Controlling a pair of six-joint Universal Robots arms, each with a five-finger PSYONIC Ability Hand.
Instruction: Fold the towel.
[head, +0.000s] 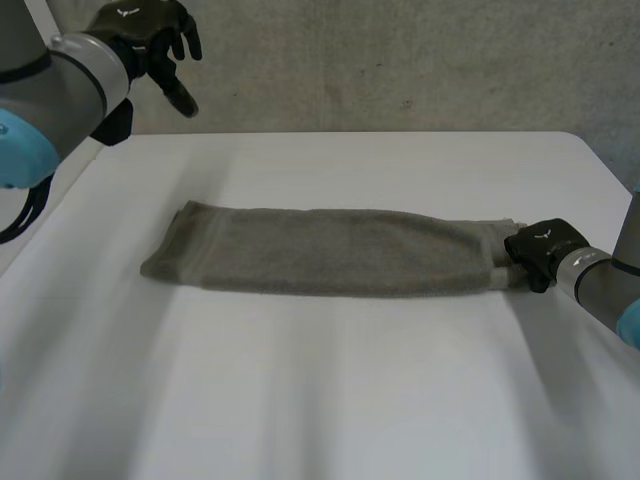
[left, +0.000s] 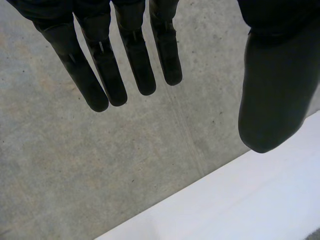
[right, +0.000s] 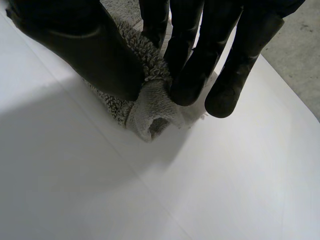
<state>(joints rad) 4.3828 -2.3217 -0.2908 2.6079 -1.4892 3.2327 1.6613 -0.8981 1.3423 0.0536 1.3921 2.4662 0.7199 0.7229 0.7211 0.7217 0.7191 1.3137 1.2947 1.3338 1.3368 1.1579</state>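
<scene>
As seen from the head camera, towel (head: 320, 250): grey, folded into a long narrow strip, flat across the middle of the white table (head: 300, 400), long side running left to right.
Left hand (head: 150, 45): raised over the table's far left corner, well apart from the towel's left end.
Right hand (head: 540, 250): low on the table, at the towel's right end, touching it.
Left wrist view, added detail: fingers (left: 135, 60) straight and spread, thumb (left: 275, 90) held apart, nothing between them; grey concrete wall (left: 100, 165) beyond the fingertips, table edge near the thumb tip.
Right wrist view, added detail: thumb and fingers closed on a bunched fold of terry at the towel's end; fold poking out past the fingertips, down on the table.
Towel relative to hands: right end pinched in the right hand; rest stretching away toward the left hand, not reaching it.
</scene>
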